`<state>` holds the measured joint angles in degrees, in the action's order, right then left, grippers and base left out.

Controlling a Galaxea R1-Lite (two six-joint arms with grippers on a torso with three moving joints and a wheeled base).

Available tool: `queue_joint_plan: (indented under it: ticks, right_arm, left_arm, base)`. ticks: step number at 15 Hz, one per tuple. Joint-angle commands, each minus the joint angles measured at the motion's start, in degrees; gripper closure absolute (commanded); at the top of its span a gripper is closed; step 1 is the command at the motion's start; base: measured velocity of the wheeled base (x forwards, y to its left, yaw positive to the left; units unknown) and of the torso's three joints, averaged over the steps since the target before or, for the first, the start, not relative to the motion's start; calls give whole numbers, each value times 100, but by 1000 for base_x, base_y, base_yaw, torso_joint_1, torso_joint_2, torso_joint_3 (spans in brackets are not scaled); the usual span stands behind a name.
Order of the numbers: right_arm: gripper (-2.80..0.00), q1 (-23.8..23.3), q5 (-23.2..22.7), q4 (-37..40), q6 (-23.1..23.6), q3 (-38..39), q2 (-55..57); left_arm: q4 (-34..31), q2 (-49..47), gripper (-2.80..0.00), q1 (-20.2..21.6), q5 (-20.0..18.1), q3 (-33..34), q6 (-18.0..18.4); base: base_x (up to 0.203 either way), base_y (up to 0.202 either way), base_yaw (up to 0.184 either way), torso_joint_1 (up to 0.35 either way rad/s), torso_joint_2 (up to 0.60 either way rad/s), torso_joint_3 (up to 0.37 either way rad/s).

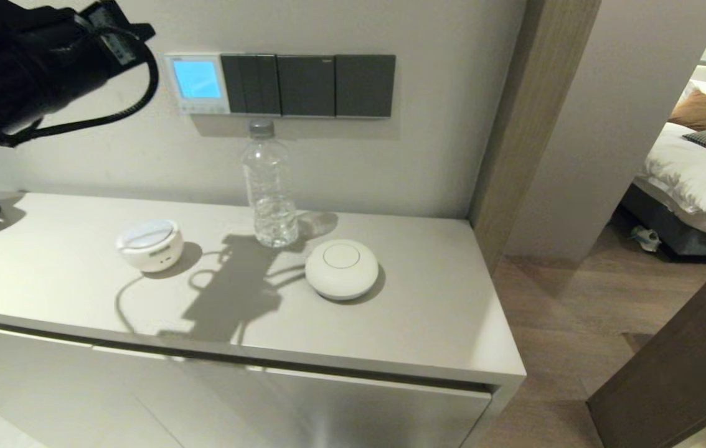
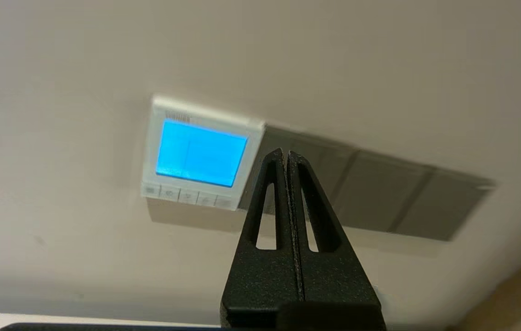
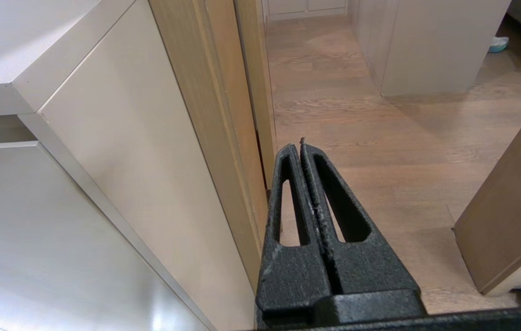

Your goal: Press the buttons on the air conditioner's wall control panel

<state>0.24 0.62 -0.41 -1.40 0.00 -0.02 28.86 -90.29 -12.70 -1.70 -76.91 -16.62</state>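
Note:
The white control panel (image 1: 196, 83) hangs on the wall with its screen lit light blue. The buttons (image 1: 200, 107) are a row of small pale keys under the screen. In the left wrist view the panel (image 2: 201, 151) and its buttons (image 2: 188, 195) show clearly. My left gripper (image 2: 285, 154) is shut and empty. It is held off the wall, and its tip lines up just past the panel's edge, over the first dark switch plate. My left arm (image 1: 29, 62) is raised at the upper left. My right gripper (image 3: 298, 146) is shut and empty, low beside the cabinet.
Three dark grey switch plates (image 1: 308, 85) adjoin the panel. On the cabinet top (image 1: 440, 311) stand a clear water bottle (image 1: 269, 186) right under the switches and two round white devices (image 1: 150, 244) (image 1: 342, 269). A doorway and a bed (image 1: 695, 168) lie to the right.

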Motion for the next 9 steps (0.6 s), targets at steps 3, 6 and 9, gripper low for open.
queue_joint_plan:
  ticks: [3,6,9]
  right_arm:
    - [0,2,-1,-2,0,18,2]
    - [0,2,-1,-2,0,18,2]
    - [0,2,-1,-2,0,18,2]
  left_arm:
    - [-292,1549,0,-4,-27,478,30]
    - [-690,2314,0,-4,-39,706,170]
    - [-948,3047,0,-4,-28,1045,467]
  base:
    - [0,0,0,0,0,0]
    - [0,0,0,0,0,0]
    - [0,0,0,0,0,0]
